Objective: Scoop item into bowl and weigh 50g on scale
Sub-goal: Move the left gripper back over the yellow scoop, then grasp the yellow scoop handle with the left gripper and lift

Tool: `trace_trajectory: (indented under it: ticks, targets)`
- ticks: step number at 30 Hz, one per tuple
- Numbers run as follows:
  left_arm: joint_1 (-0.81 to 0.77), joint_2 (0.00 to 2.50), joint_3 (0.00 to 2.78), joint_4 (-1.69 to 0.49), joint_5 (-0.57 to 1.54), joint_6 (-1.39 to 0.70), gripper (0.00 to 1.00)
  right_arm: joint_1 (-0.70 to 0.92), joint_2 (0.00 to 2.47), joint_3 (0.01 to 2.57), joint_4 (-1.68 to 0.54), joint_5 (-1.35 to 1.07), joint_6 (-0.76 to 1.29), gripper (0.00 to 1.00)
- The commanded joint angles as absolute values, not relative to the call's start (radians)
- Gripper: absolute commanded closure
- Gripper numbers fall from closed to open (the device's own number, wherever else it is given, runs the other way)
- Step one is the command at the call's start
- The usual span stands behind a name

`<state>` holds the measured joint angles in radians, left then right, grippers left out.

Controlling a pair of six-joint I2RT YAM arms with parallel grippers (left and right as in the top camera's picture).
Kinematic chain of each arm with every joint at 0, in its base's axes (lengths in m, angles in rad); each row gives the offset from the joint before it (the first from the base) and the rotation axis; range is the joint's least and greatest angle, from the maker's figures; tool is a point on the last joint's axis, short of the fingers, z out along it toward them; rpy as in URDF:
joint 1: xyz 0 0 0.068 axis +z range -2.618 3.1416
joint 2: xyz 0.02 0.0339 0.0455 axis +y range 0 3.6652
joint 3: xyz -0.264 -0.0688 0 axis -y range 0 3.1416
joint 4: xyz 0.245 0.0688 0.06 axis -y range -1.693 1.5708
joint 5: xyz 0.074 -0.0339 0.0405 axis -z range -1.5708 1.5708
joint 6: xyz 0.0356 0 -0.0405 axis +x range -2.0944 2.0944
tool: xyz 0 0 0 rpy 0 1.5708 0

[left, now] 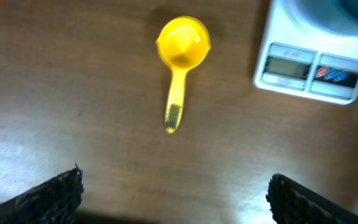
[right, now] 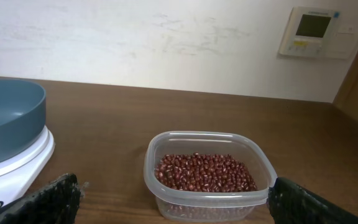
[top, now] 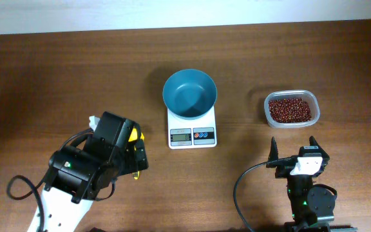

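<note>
Nearest, on the left, the left fingers (left: pixel 55 194) stand wide apart with nothing between them, above the desk (left: pixel 73 93). On the right, the right fingers (right: pixel 42 202) are just as wide and equally empty. Just beyond the left fingers, and roughly centred between them in the wrist view, the yellow scoop (left: pixel 180 62) lies free on the desk. Its long axis runs near to far with a slight lean, handle tip towards the fingers and cup at the far end. No beans are in the bowl yet, so picking up the scoop looks like the next step. That falls to the left arm, which is much the closer; its fingers would need to come forward and down and close across the handle, not along it. Farther on, mid-desk, the scale (top: pixel 192 135) carries the empty bowl (top: pixel 189 96). The beans (right: pixel 204 173) all sit in the clear container (right: pixel 166 146) at the far right, straight ahead of the right fingers and well apart from the scoop.
</note>
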<state>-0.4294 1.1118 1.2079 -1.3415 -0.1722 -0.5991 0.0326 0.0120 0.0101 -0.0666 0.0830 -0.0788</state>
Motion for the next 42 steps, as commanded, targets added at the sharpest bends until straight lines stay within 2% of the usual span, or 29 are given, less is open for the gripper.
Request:
trace_trajectory:
  ticks: [1, 5, 12, 15, 25, 28, 29, 32, 37, 42]
  targets:
    - [-0.422, 1.139, 1.163, -1.34, -0.203, -0.617, 0.01, 0.039, 0.004, 0.006, -0.072, 0.102, -0.072, 0.01]
    - [-0.422, 1.208, 1.071, -1.297, -0.204, -0.612, 0.01, 0.039, 0.004, 0.006, -0.072, 0.102, -0.072, 0.01]
    - [-0.422, 1.409, 0.913, -1.041, -0.207, -0.563, 0.0, 0.039, 0.004, 0.006, -0.072, 0.102, -0.072, 0.01]
    - [-0.422, 1.495, 0.89, -0.968, -0.212, -0.501, 0.08, 0.039, 0.004, 0.006, -0.072, 0.102, -0.071, 0.01]
    - [-0.422, 1.611, 0.818, -0.748, -0.258, -0.348, 0.13, 0.039, 0.004, 0.006, -0.072, 0.102, -0.071, 0.01]
    - [-0.422, 1.611, 0.778, -0.692, -0.259, -0.342, 0.17, 0.039, 0.004, 0.006, -0.072, 0.102, -0.072, 0.01]
    - [-0.422, 1.611, 0.763, -0.674, -0.259, -0.342, 0.22, 0.039, 0.004, 0.006, -0.072, 0.102, -0.072, 0.01]
    - [-0.422, 1.611, 0.73, -0.614, -0.249, -0.342, 0.22, 0.039, 0.004, 0.006, -0.072, 0.102, -0.071, 0.01]
    - [-0.422, 1.611, 0.72, -0.555, -0.224, -0.342, 0.29, 0.039, 0.004, 0.006, -0.072, 0.102, -0.072, 0.01]
    - [-0.422, 1.611, 0.72, -0.554, -0.22, -0.343, 0.44, 0.039, 0.004, 0.006, -0.072, 0.102, -0.071, 0.01]
